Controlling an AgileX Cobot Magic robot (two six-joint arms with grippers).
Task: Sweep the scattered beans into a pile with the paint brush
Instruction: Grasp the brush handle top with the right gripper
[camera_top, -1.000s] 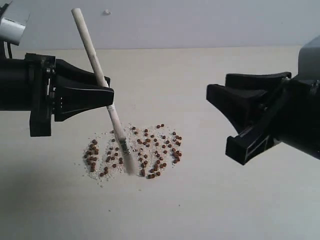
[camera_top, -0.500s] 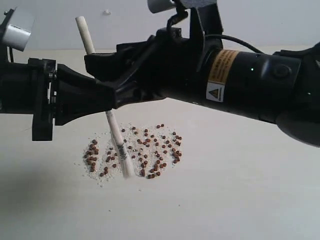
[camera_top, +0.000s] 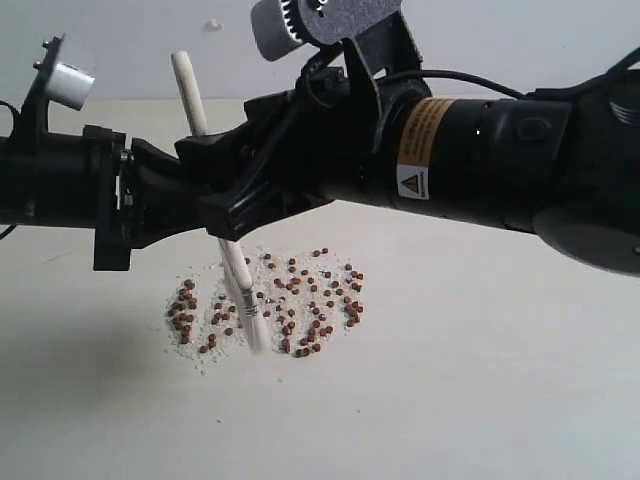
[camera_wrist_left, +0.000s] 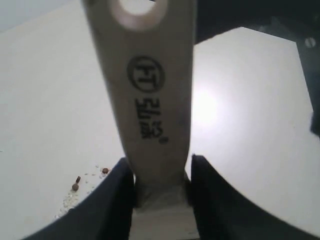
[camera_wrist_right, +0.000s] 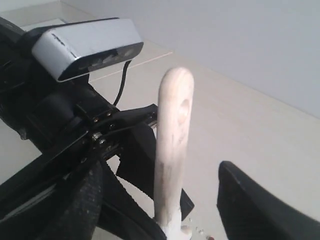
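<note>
Over the beans (camera_top: 320, 300) on the pale surface (camera_top: 480, 390), your left gripper (camera_wrist_left: 161, 172) clamps the tilted paint brush (camera_top: 190, 95) while your right gripper (camera_wrist_right: 160, 187) straddles its handle, jaws apart.

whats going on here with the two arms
The left gripper holds the paint brush by its handle, bristles down above the patch of beans. The right gripper reaches across with its jaws open on either side of the handle, not gripping it. The beans lie spread out, not piled.

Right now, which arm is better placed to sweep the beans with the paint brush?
Left. The left gripper clamps the paint brush, bristles down above the beans; the right gripper is open around the handle.
</note>
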